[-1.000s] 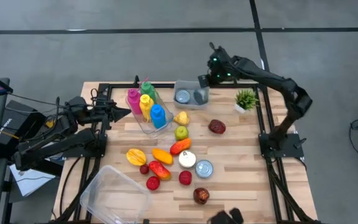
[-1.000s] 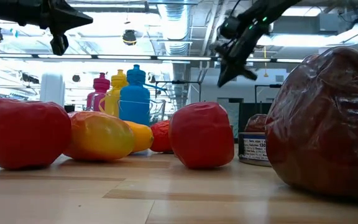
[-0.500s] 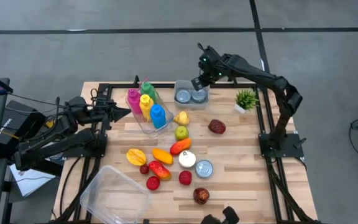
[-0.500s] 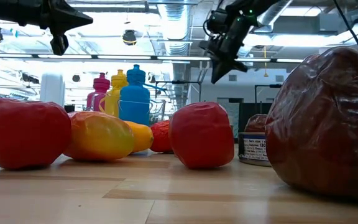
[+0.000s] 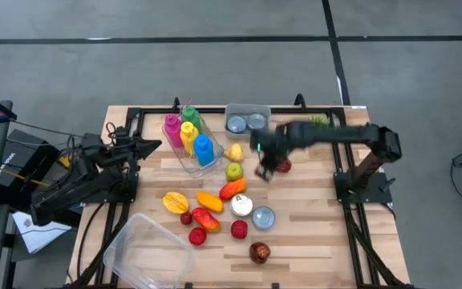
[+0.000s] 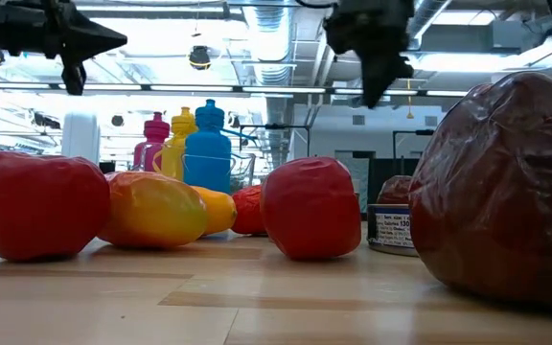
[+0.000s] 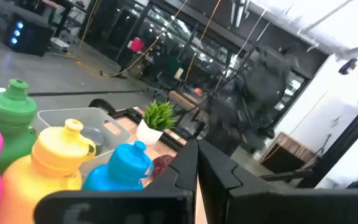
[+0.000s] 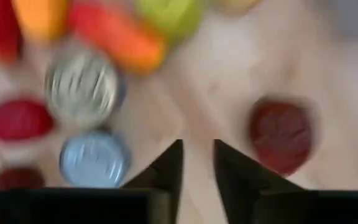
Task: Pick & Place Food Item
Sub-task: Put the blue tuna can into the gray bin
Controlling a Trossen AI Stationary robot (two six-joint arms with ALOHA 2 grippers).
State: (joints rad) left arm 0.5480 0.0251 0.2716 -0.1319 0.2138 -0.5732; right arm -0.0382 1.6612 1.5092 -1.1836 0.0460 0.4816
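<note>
Toy food lies on the wooden table: a dark red fruit, a green apple, an orange mango, a yellow pear and red fruits. My right gripper hangs blurred above the table's middle, beside the dark red fruit. It points down, its fingers slightly apart with nothing between them. My left gripper hovers shut over the left edge, holding nothing.
A clear rack with coloured bottles stands at the back left. A grey bin at the far edge holds two cans. A small plant is at the far right, loose cans lie near the middle, and a clear tub sits at the near left.
My right gripper has swung fast from over the grey bin at the far edge toward the table's middle, tipping to point down beside the dark red fruit. My left gripper has drawn back a little toward the left edge and sunk slightly.
</note>
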